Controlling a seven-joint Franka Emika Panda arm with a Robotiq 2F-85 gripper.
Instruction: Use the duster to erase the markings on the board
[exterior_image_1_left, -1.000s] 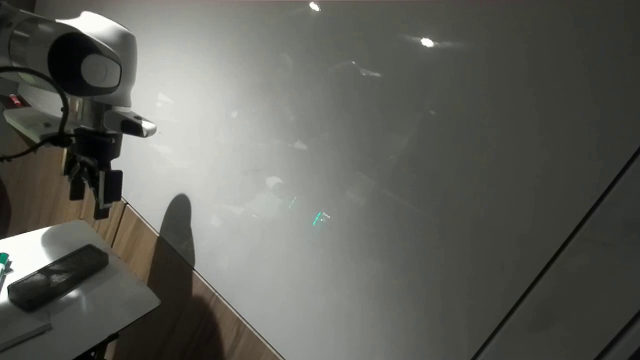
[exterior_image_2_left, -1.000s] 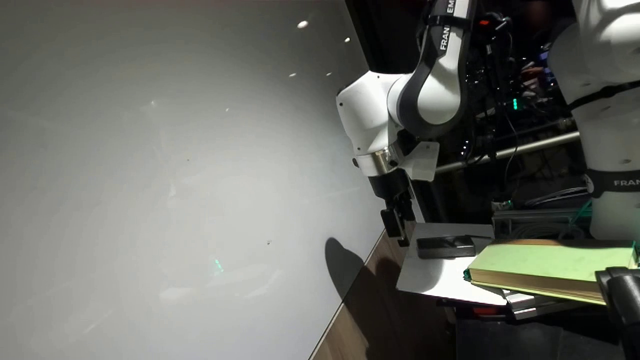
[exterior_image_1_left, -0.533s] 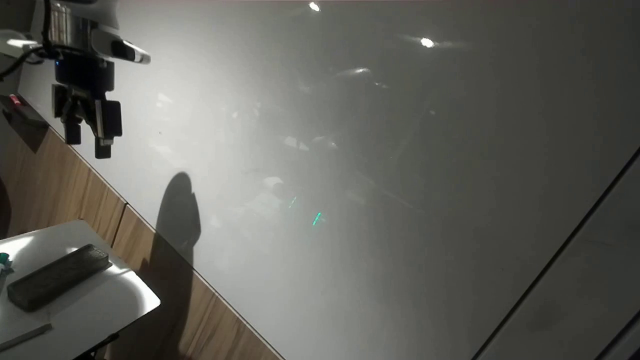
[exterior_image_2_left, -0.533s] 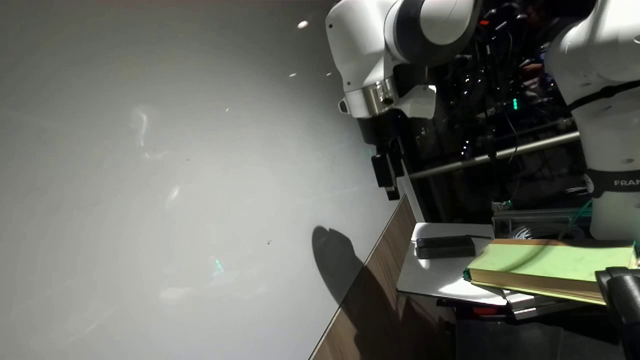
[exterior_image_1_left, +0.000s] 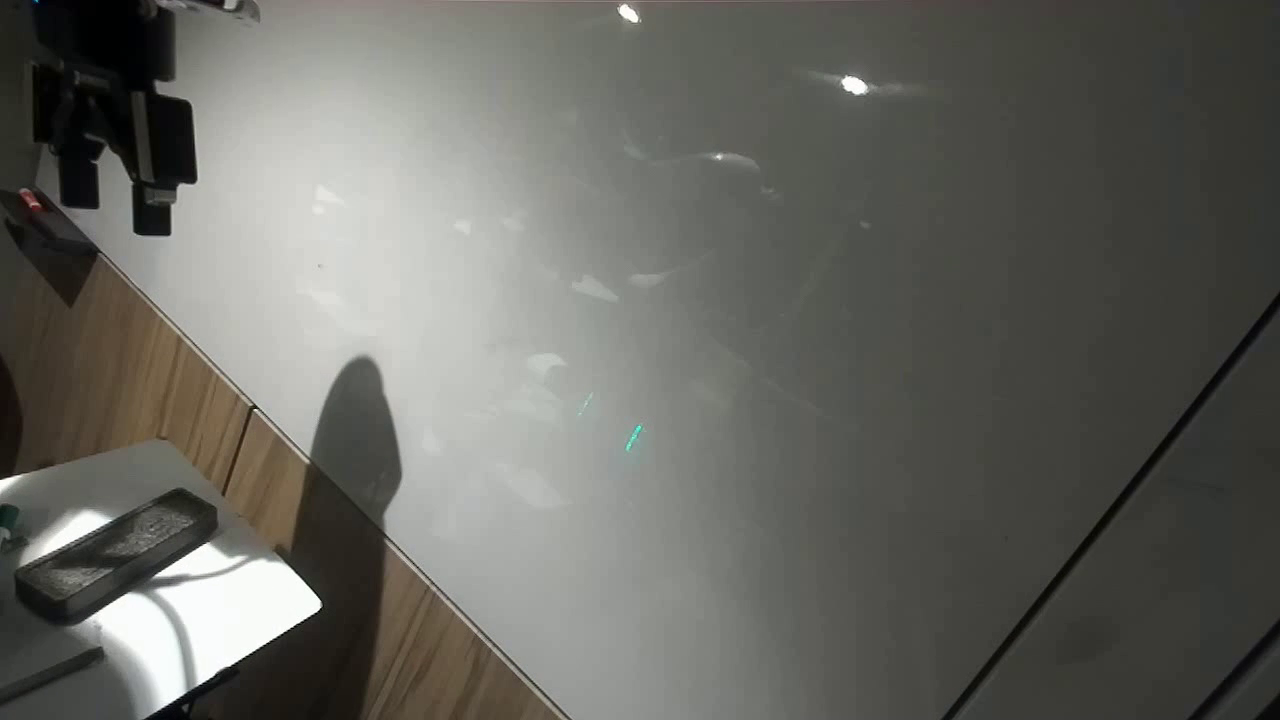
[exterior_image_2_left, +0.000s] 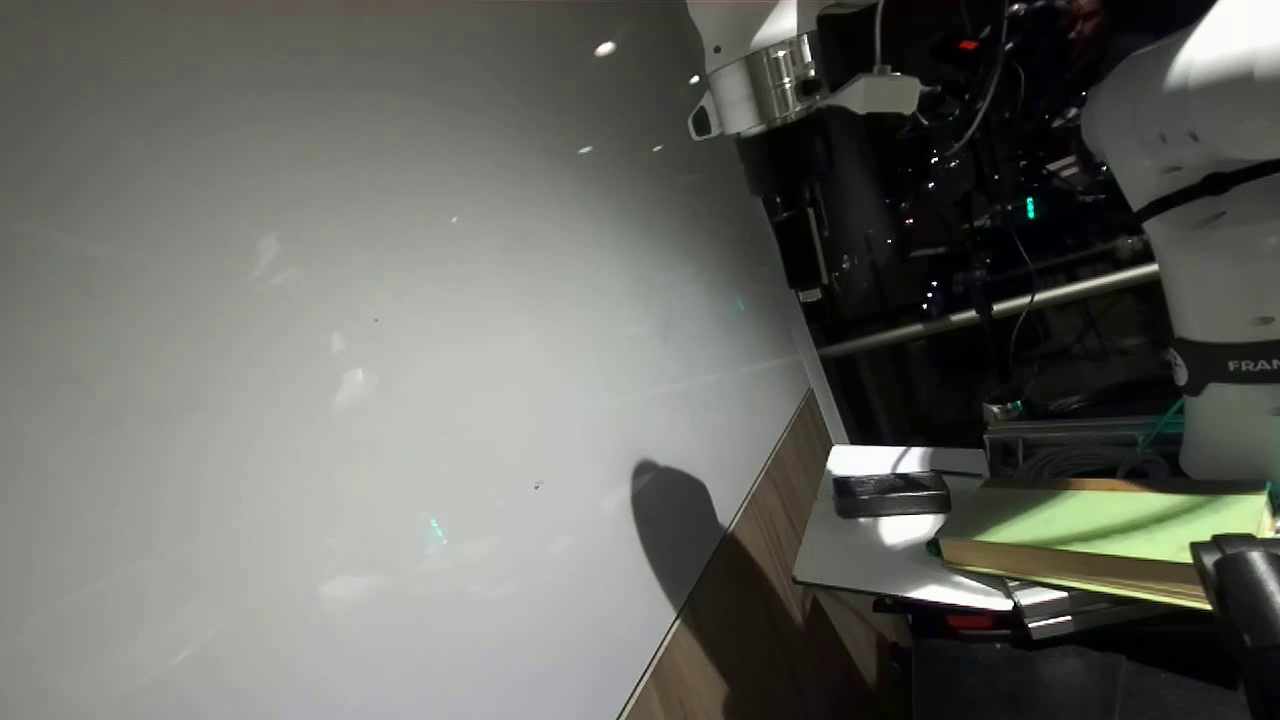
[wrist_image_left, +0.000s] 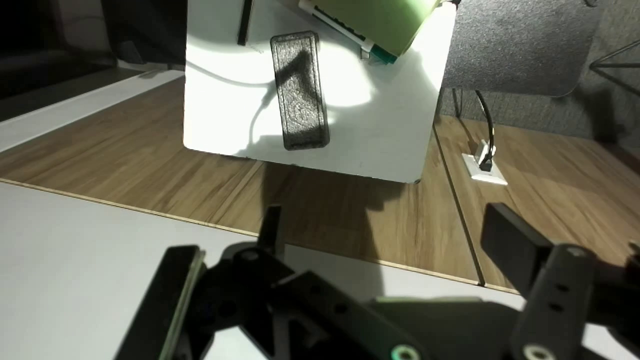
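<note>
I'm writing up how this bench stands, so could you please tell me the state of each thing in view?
gripper: open, holding nothing
duster: lying flat on the white table, not gripped
markings on the board: two small green marks show, unerased
marker: green cap appears on
green book: closed
black plug: in the wall outlet
</note>
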